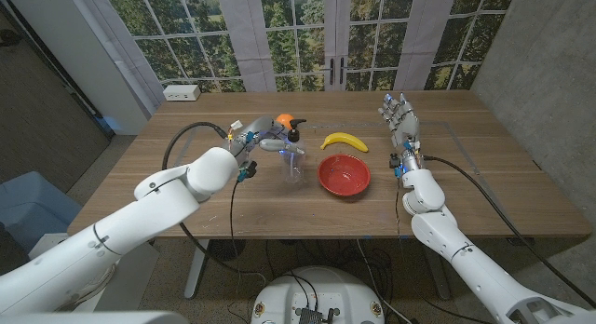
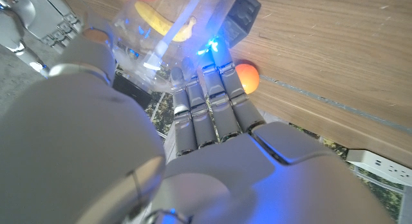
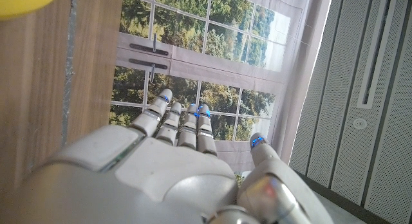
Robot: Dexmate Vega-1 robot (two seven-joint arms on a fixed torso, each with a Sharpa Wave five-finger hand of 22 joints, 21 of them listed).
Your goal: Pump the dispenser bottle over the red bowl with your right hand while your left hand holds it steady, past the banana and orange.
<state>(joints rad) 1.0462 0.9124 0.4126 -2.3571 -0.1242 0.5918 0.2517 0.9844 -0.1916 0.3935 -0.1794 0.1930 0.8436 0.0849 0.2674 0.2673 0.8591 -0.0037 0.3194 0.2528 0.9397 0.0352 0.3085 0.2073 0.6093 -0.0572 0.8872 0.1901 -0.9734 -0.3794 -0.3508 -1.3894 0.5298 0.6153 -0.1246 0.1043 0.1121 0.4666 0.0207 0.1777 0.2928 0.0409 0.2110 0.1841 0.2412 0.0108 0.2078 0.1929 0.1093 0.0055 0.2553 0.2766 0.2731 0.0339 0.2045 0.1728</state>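
Note:
The clear dispenser bottle with a black pump head is held up in the air just left of the red bowl, not over it. My left hand grips the bottle from its left side. In the left wrist view its fingers wrap the clear bottle. The orange lies right behind the bottle, also seen past the fingers as the orange. The banana lies behind the bowl. My right hand is raised at the table's right, fingers apart and holding nothing; the right hand faces the window.
A white box sits at the table's far left corner. A blue seat stands left of the table. Bare wood lies between the bowl and my right arm. Windows and curtains run behind the table.

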